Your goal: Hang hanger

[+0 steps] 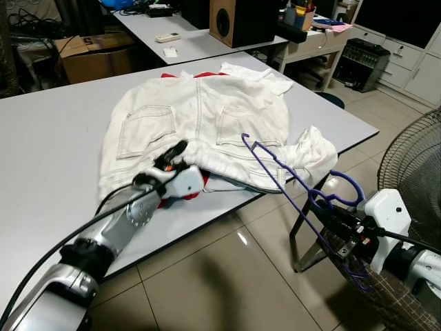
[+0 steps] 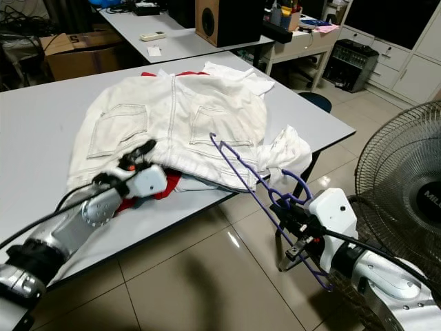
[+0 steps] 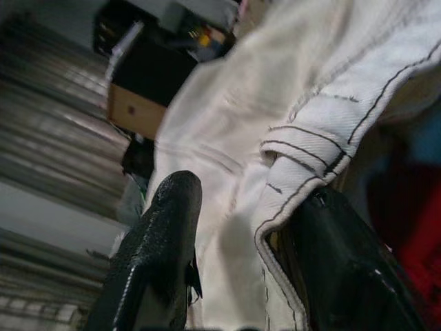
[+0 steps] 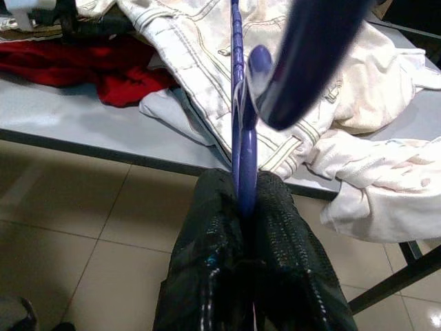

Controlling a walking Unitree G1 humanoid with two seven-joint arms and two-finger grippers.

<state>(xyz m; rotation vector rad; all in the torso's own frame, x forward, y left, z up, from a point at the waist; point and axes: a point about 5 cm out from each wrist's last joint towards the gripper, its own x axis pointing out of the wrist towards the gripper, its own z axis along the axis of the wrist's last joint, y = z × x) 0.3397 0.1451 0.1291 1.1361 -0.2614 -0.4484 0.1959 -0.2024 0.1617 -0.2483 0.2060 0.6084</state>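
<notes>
A purple plastic hanger (image 1: pixel 275 169) slants up from my right gripper (image 1: pixel 331 215), which is shut on its neck just off the table's front right edge. The hook (image 1: pixel 342 185) curls above the gripper, and in the right wrist view the hanger (image 4: pixel 238 103) runs up from between the black fingers (image 4: pixel 213 227). White jeans (image 1: pixel 200 110) lie spread on the grey table (image 1: pixel 48 138) over a red garment (image 4: pixel 103 69). My left gripper (image 1: pixel 173 155) is at the jeans' front waistband, open, with the waistband (image 3: pixel 303 172) between its fingers (image 3: pixel 165 227).
A crumpled white cloth (image 1: pixel 310 152) hangs at the table's right edge. A standing fan (image 2: pixel 406 165) is close on the right behind my right arm. A second table with a speaker (image 1: pixel 231 21) and a cardboard box (image 1: pixel 93 55) stand behind. Tiled floor (image 1: pixel 220 276) lies below.
</notes>
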